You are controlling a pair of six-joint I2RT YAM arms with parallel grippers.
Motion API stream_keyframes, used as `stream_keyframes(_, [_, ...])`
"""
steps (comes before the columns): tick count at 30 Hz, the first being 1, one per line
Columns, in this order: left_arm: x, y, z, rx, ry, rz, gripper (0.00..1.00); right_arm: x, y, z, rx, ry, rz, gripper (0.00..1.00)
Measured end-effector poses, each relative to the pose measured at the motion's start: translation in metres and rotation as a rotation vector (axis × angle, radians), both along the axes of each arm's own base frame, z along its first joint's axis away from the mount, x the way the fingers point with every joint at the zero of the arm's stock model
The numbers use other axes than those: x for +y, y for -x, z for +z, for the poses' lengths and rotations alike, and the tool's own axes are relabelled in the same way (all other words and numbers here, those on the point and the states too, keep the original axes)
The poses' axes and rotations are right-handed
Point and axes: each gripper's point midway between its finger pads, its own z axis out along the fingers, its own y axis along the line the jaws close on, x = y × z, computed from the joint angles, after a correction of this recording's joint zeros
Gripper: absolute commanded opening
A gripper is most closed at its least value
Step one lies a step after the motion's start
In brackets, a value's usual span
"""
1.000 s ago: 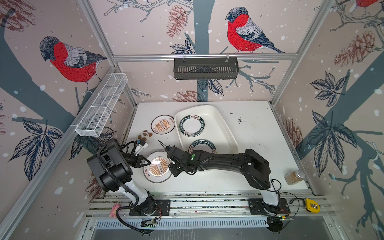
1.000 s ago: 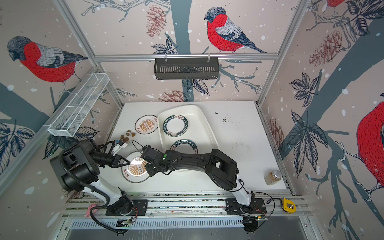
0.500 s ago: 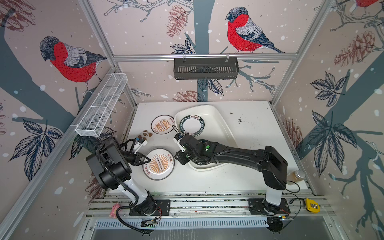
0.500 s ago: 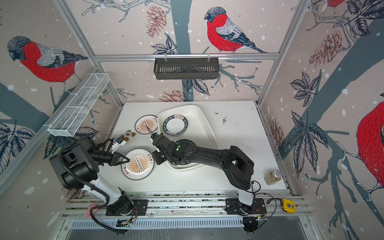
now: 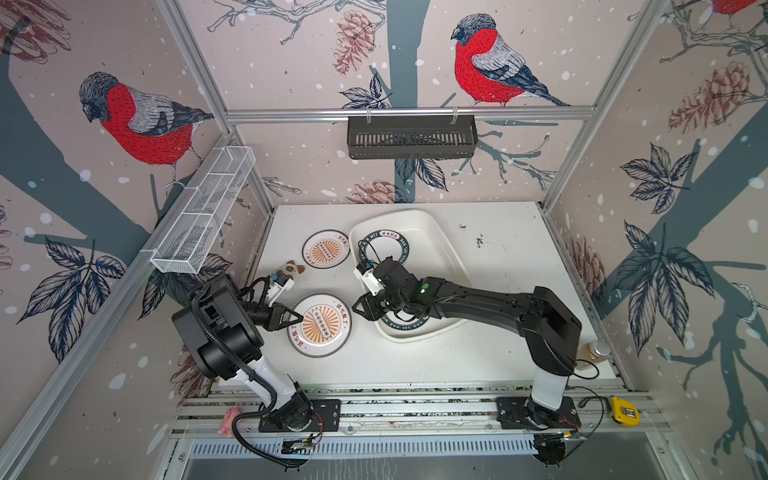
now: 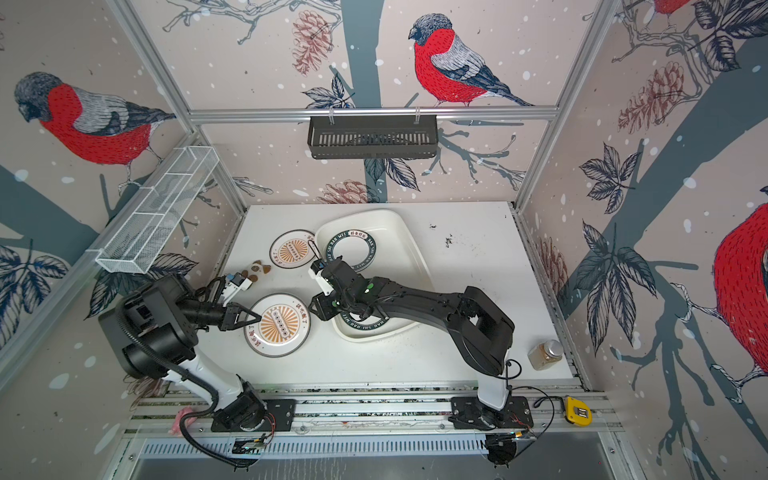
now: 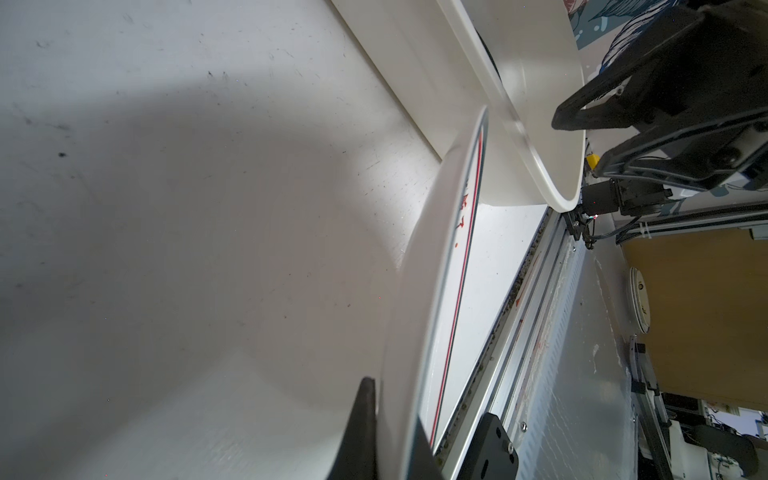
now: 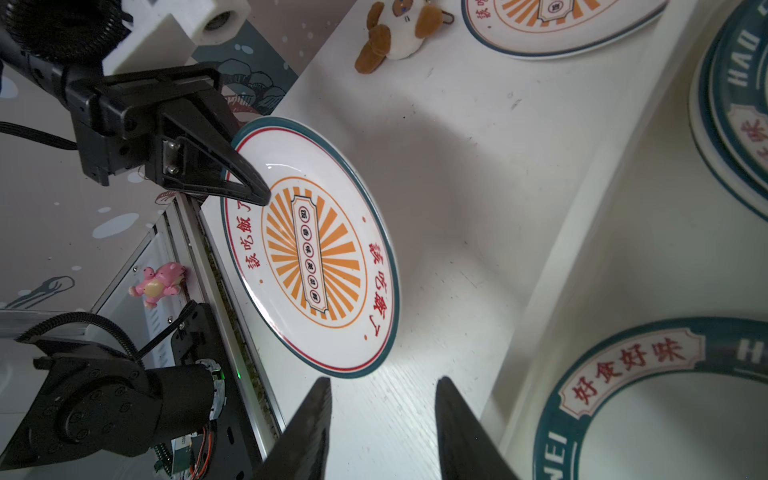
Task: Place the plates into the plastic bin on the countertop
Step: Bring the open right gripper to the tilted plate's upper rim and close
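Note:
My left gripper (image 5: 300, 319) is shut on the rim of an orange sunburst plate (image 5: 322, 325), which it holds tilted just above the countertop (image 5: 498, 270). The left wrist view shows this plate's rim (image 7: 415, 291) pinched between the fingers. My right gripper (image 5: 358, 307) hangs open and empty between that plate and the plastic bin (image 5: 440, 245). In the right wrist view the held plate (image 8: 311, 245) lies just beyond its open fingertips. The bin holds green-lettered plates at its far end (image 5: 402, 245) and its near end (image 5: 405, 326), the latter partly under my right arm. Another sunburst plate (image 5: 325, 250) lies left of the bin.
A small plush toy (image 5: 293, 268) lies near the left wall. An amber jar (image 5: 594, 351) stands at the front right corner. A black rack (image 5: 411, 137) hangs on the back wall and a white mesh basket (image 5: 203, 216) on the left wall.
My right gripper has drawn back off the sunburst plate toward the bin, with its jaws a little wider. The left gripper keeps its hold, and the plate has risen slightly.

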Motion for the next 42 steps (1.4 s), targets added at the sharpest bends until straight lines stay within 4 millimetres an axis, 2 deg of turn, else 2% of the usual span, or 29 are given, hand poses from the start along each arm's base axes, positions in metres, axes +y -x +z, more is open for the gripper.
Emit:
stream_keyframes(6, [-0.002,-0.005,0.005,-0.028,0.026,0.016,0.0,0.008,-0.014,0.003,-0.034,-0.006,0.015,0.44])
stream_keyframes(19, [-0.004,-0.017,0.014,-0.077,0.088,0.055,0.0,0.021,-0.05,-0.005,-0.073,0.004,0.025,0.44])
stream_keyframes(27, [-0.005,-0.022,0.019,-0.095,0.103,0.064,0.0,0.037,-0.056,-0.01,-0.065,0.005,0.083,0.44])
stream_keyframes(31, [-0.007,-0.023,0.021,-0.097,0.104,0.057,0.0,0.042,-0.057,-0.014,-0.058,0.006,0.113,0.37])
stream_keyframes(37, [-0.009,-0.026,0.023,-0.1,0.108,0.056,0.0,0.044,-0.056,-0.013,-0.024,-0.023,0.153,0.19])
stream_keyframes(42, [-0.012,-0.029,0.025,-0.1,0.119,0.054,0.0,0.042,-0.056,-0.011,0.004,-0.049,0.178,0.2])
